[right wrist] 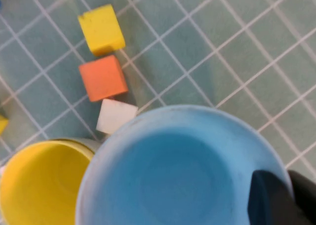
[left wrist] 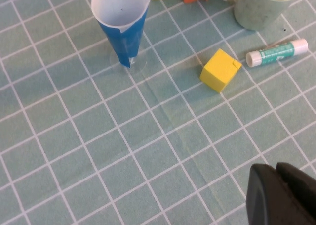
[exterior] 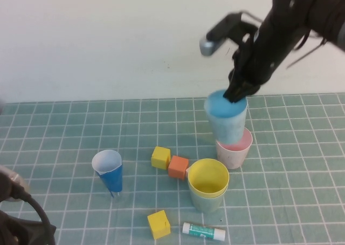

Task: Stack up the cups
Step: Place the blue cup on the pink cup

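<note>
- The right claw (exterior: 235, 94) is pinched on the rim of the light blue cup (exterior: 226, 118), at its far right edge, one finger inside the mouth and one outside; the right arm reaches in from the upper right of the high view.
- The light blue cup is upright, mouth up, directly above and slightly behind the pink cup (exterior: 234, 148); whether its base is touching the pink rim I cannot tell.
- The pink cup stands upright on the bench (exterior: 64, 126), right of centre.
- The yellow cup (exterior: 208, 177) is nested in the pale green cup (exterior: 206, 201); only the green cup's lower wall shows below the yellow rim. This pair stands just in front of and left of the pink cup, close to it.
- An orange block (exterior: 178, 167) sits just beside the nested pair, with a yellow block (exterior: 160, 158) against its left side; the right wrist view shows a small white block (right wrist: 115, 115) between the orange block and the cups.
- A second yellow block (exterior: 159, 224) and a glue stick (exterior: 203, 231) lie near the front edge.
- A dark-blue paper cone (exterior: 109, 172) stands left of the blocks.
- The left claw (left wrist: 276, 198) is pressed together high above the bench at the near left corner, well apart from everything.
- Open bench lies along the whole left side and to the right of the pink cup.
</note>
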Action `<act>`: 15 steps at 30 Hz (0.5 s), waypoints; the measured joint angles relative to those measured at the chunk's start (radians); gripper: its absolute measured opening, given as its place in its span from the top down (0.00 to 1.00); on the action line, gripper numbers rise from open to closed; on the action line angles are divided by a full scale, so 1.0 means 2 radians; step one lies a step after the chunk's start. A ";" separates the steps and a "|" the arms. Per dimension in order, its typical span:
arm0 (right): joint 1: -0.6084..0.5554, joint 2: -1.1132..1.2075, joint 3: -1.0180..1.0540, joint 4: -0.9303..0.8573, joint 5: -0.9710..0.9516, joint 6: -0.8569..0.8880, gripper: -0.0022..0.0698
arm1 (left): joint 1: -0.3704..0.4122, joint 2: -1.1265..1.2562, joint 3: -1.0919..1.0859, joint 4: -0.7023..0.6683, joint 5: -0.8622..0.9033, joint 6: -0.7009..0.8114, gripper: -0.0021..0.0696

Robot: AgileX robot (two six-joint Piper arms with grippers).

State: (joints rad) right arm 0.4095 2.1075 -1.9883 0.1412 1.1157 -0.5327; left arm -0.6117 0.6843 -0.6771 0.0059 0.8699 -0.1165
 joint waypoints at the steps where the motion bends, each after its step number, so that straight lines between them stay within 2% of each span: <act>1: 0.000 0.002 0.014 0.000 -0.014 0.002 0.94 | 0.000 0.000 0.000 0.001 0.000 0.000 0.97; 7: -0.007 0.014 0.051 -0.011 -0.068 0.022 0.94 | 0.000 0.000 0.000 0.002 0.002 0.000 0.97; 15: -0.028 0.015 0.051 -0.022 -0.083 0.048 0.94 | 0.000 0.000 0.000 0.006 0.000 0.002 0.97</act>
State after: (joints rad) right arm 0.3543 2.1381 -1.8871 0.0976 0.9503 -0.4364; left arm -0.6117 0.6843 -0.6771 0.0184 0.8694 -0.1131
